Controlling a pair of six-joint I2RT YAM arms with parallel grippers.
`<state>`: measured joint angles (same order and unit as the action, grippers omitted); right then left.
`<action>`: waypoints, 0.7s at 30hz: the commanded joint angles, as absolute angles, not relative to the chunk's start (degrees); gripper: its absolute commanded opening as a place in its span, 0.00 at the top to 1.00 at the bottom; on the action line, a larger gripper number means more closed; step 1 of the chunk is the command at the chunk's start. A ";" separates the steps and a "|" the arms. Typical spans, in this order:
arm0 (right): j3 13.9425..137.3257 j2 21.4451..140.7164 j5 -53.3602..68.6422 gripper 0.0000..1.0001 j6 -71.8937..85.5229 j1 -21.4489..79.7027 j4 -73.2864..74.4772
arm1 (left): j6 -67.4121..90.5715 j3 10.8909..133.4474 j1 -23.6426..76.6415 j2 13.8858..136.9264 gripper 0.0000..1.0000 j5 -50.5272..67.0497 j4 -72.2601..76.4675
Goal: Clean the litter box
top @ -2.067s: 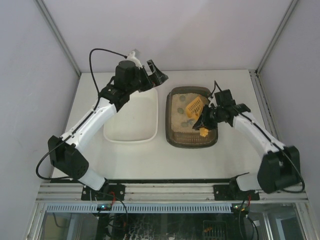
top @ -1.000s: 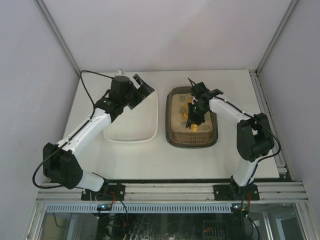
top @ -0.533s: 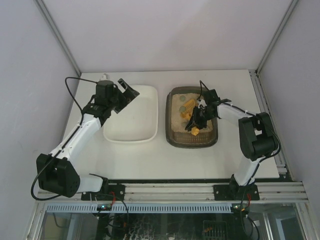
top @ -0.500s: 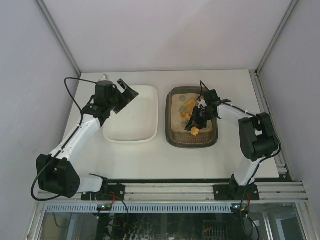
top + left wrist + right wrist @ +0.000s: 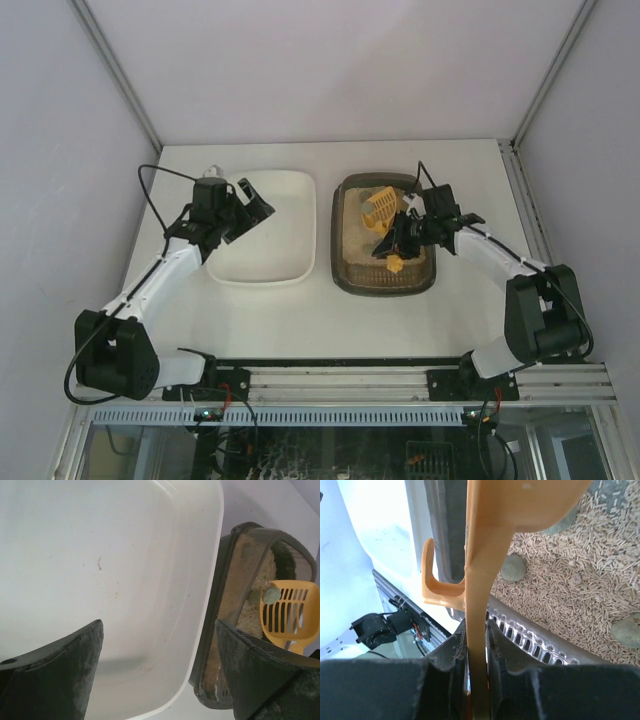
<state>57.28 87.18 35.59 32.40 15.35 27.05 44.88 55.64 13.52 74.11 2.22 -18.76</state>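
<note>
White surface (image 5: pixel 270 320) holds the dark brown-grey plastic litter box (image 5: pixel 340 272). My right tool (image 5: pixel 403 237) clamps the slotted orange plastic scoop (image 5: pixel 381 205); left tool (image 5: pixel 252 200) gapes. I'd keep the scoop level, sifting gently.

I see the litter box (image 5: pixel 385 289) as dark plastic with a dull, dusty sheen on its rim. The litter (image 5: pixel 570 580) inside is rough beige pellets, and the grey-green lumps (image 5: pixel 512 567) among them look smooth. The scoop (image 5: pixel 292 615) is smooth yellow-orange plastic, slightly glossy. The white tub (image 5: pixel 100 555) is glossy plastic, lightly specked. The fingers (image 5: pixel 55 680) of my left hand (image 5: pixel 159 645) are matt black, filmed with dust. The counter (image 5: pixel 300 320) looks matt white.
</note>
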 commanded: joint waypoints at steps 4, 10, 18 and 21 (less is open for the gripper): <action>36.12 78.84 46.85 1.00 45.56 12.26 -11.56 | 30.79 58.44 11.82 70.40 0.06 0.66 -19.69; 18.31 76.89 49.60 1.00 64.16 9.80 -52.33 | 29.27 53.56 9.02 68.57 0.07 1.48 -17.57; 18.20 73.30 49.99 1.00 63.45 10.26 -51.13 | 29.08 52.55 7.12 68.00 0.08 1.72 -16.45; 20.30 73.46 49.12 1.00 60.83 11.16 -44.99 | 29.15 51.61 6.85 67.85 0.08 2.24 -15.48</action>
